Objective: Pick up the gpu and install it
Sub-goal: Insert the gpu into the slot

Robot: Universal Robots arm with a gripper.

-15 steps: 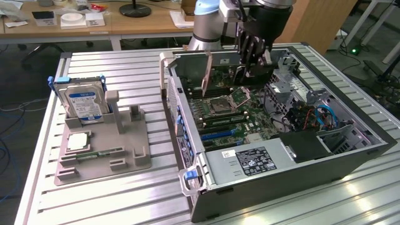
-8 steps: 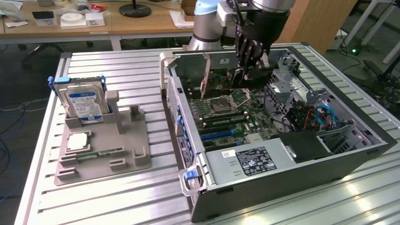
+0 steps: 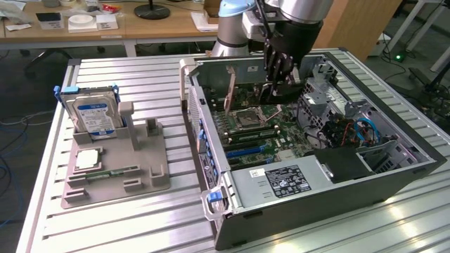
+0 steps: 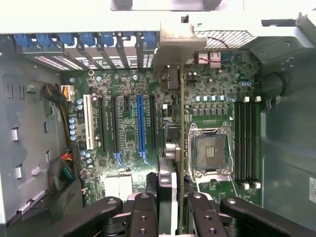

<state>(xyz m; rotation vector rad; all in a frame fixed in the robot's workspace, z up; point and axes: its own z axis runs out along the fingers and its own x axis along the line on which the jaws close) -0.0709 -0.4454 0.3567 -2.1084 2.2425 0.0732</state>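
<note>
Resting on a slatted metal table (image 3: 140,221) before wooden desks (image 3: 162,27), the open computer case (image 3: 330,203) contains the gripper (image 3: 276,88), clamped on the gpu (image 4: 180,126), edge-on beside the CPU socket (image 4: 210,150); its seating is unclear.

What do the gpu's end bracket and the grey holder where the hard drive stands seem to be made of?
End bracket of the gpu: pale sheet metal, probably steel; flat, with a dull sheen.
Grey holder: probably plastic, matt; thick blocky shapes, no glare.
</note>
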